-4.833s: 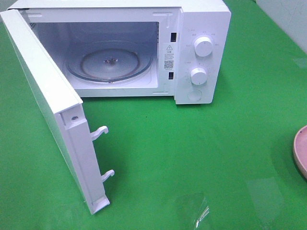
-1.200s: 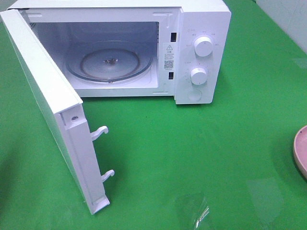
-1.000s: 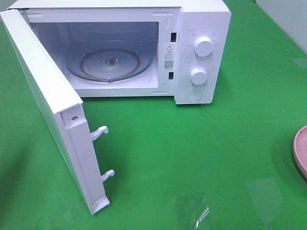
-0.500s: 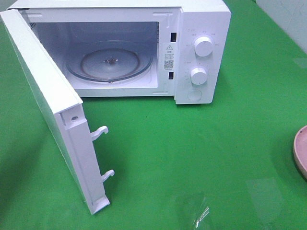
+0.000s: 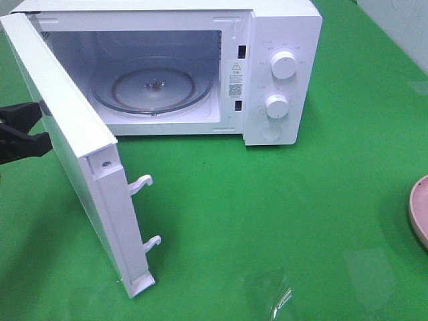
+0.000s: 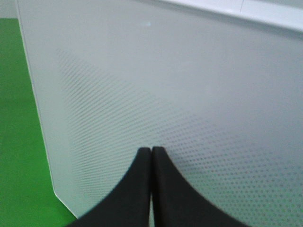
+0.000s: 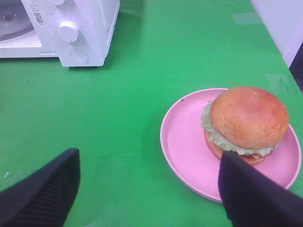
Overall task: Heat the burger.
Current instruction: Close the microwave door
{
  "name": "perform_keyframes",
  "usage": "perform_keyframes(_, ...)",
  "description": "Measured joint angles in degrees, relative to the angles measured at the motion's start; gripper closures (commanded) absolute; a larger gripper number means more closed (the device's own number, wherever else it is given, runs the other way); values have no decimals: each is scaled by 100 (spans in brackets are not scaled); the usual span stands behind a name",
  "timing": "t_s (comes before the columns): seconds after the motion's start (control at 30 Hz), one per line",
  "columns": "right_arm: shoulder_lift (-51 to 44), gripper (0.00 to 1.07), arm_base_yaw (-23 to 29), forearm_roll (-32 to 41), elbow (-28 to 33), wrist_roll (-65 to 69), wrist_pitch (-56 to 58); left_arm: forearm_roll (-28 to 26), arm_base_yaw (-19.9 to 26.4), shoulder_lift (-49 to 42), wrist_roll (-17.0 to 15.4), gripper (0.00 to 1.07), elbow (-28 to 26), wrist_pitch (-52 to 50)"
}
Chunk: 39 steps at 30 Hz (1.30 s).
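left hand (image 6: pixel 151 189) pressed together, nearing door (image 5: pixel 63 147) outer face | right hand (image 7: pixel 147 189) spread apart, hovering near burger (image 7: pixel 246 124) on plate (image 7: pixel 182 142), right counter (image 5: pixel 281 200) | close door without loading burger

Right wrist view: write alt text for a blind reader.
A burger sits on a pink plate on a green table, with the open right gripper hovering near it. A white microwave stands beyond.

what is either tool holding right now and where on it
Nothing. The left tool is shut empty by the microwave door; the right tool is open above the table, the burger untouched on its pink plate.
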Motion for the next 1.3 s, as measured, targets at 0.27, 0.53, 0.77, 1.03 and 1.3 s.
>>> perform_keyframes(0.27,0,32,0,0,0,0,0,-344,-596,355,69,107,-464,-6)
perform_keyframes(0.53,0,32,0,0,0,0,0,-1123,-1283,854,281,107,-1157,11)
perform_keyframes(0.77,0,32,0,0,0,0,0,-1616,-1730,1289,676,107,-1902,407)
perform_keyframes(1.03,0,32,0,0,0,0,0,-2372,-2240,1874,1243,107,-3105,1003)
perform_keyframes(1.3,0,32,0,0,0,0,0,-2372,-2532,2252,1392,107,-3782,1461)
